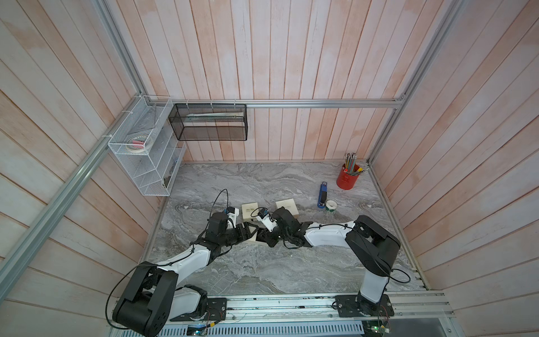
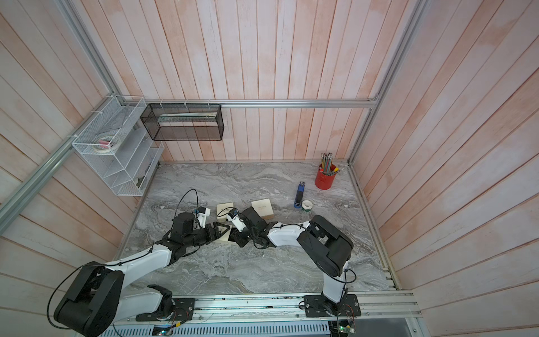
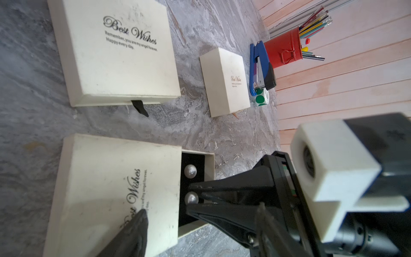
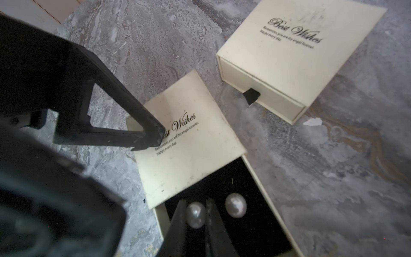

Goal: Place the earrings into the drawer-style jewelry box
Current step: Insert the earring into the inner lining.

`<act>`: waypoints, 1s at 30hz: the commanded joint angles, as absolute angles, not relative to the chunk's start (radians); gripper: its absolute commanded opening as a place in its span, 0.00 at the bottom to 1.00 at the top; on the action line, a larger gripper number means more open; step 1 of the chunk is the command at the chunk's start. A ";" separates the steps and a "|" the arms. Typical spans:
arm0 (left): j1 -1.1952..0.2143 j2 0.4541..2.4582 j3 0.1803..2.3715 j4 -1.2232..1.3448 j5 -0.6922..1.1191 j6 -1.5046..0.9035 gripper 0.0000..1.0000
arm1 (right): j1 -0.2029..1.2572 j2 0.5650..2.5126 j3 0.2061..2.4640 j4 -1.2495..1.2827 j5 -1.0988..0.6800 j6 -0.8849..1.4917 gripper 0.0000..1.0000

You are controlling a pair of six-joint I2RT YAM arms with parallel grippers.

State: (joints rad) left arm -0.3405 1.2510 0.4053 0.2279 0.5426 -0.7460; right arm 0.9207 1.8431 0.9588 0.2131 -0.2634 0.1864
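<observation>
In a top view the left gripper (image 1: 250,230) stands spread, one fingertip (image 4: 155,133) resting on the sleeve of the jewelry box (image 4: 189,155), which is printed "Best Wishes" and "Remember, you are my angel forever. Happy every day." Its drawer (image 4: 255,218) is slid out toward 3 o'clock; on its black lining lies a pearl earring (image 4: 195,214), pinched by the right gripper (image 4: 195,201), with a second earring (image 4: 235,204) just beside it. A closed box (image 1: 249,210) with the same print lies at 12 o'clock and another box (image 1: 287,202) at 1 o'clock.

Even, dim light; close foregrounds seemingly blurred.
</observation>
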 commanded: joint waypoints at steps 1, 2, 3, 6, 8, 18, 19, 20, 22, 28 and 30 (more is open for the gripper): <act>-0.335 1.205 0.381 0.274 0.541 -0.753 0.77 | 0.926 1.816 0.966 0.228 -0.277 0.190 0.00; -0.333 1.196 0.380 0.278 0.541 -0.756 0.77 | 0.925 1.816 0.964 0.230 -0.276 0.190 0.00; -0.333 1.191 0.380 0.278 0.539 -0.756 0.77 | 0.925 1.815 0.965 0.232 -0.275 0.190 0.00; -0.330 1.200 0.382 0.275 0.543 -0.756 0.77 | 0.925 1.815 0.965 0.239 -0.275 0.192 0.00; -0.328 1.208 0.380 0.277 0.543 -0.756 0.77 | 0.925 1.814 0.966 0.241 -0.273 0.194 0.00; -0.324 1.257 0.385 0.272 0.542 -0.750 0.77 | 0.922 1.831 0.962 0.241 -0.282 0.201 0.00; -0.323 1.259 0.385 0.270 0.540 -0.750 0.77 | 0.922 1.833 0.958 0.241 -0.282 0.201 0.00; -0.324 1.259 0.384 0.268 0.540 -0.749 0.77 | 0.922 1.837 0.957 0.240 -0.282 0.201 0.00; -0.322 1.265 0.384 0.264 0.538 -0.747 0.77 | 0.922 1.845 0.957 0.235 -0.282 0.201 0.00; -0.322 1.276 0.389 0.246 0.535 -0.738 0.77 | 0.921 1.855 0.942 0.229 -0.293 0.205 0.00; -0.322 1.276 0.390 0.236 0.531 -0.732 0.77 | 0.921 1.853 0.932 0.224 -0.295 0.204 0.00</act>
